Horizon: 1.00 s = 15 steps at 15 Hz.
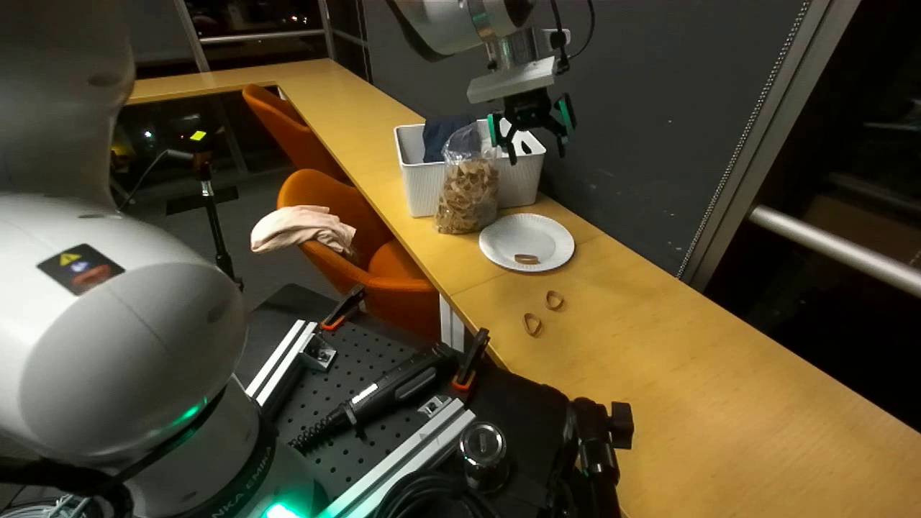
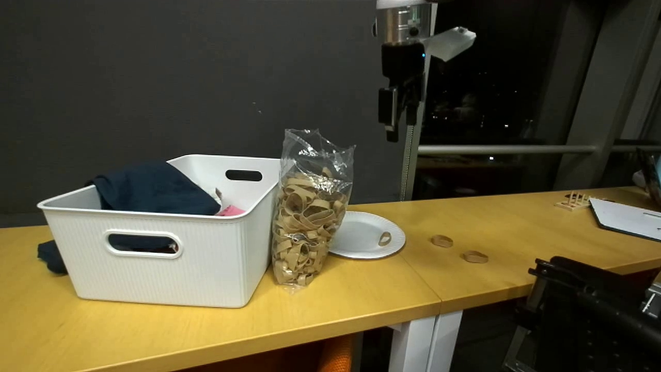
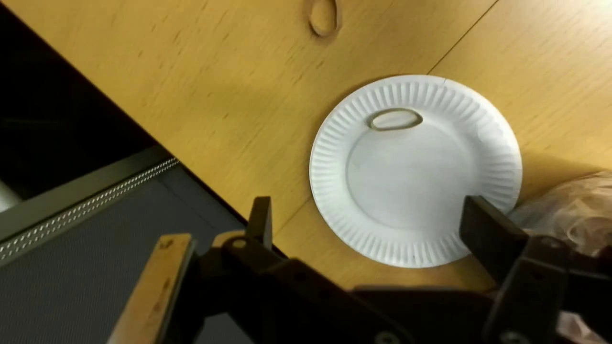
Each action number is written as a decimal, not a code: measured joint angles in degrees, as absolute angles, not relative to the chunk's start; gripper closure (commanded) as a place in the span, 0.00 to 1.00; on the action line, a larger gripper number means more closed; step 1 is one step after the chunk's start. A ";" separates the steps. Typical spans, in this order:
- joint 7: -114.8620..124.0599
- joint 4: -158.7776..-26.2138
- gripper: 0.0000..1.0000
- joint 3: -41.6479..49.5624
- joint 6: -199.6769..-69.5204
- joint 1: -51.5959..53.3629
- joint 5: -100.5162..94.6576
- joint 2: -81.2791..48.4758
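Observation:
My gripper [image 1: 537, 152] is open and holds nothing. It hangs well above the table, and its fingers [image 3: 367, 210] are wide apart in the wrist view. Below it lies a white paper plate [image 3: 411, 177], also seen in both exterior views [image 1: 514, 237] [image 2: 356, 240]. One tan rubber band [image 3: 396, 129] lies on the plate near its rim. Two more tan bands lie on the table beside the plate, a nearer one [image 2: 474, 257] and a farther one [image 2: 442, 241]. Only one of these loose bands [image 3: 323, 34] shows in the wrist view, partly cut off.
A clear bag of tan bands [image 2: 310, 222] stands upright between the plate and a white tub [image 2: 165, 274]. Dark cloth [image 2: 155, 186] hangs over the tub's rim. A dark wall [image 1: 626, 129] runs along the table [image 1: 647, 324]. Orange chairs [image 1: 324, 194] stand at its other side.

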<state>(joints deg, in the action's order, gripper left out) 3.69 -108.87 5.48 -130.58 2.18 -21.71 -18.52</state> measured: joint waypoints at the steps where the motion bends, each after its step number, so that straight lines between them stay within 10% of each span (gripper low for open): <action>1: 3.17 -109.86 0.00 5.47 -131.80 1.17 -19.87 -19.05; 15: -2.35 -109.83 0.00 0.29 -148.09 -3.02 -7.37 -36.13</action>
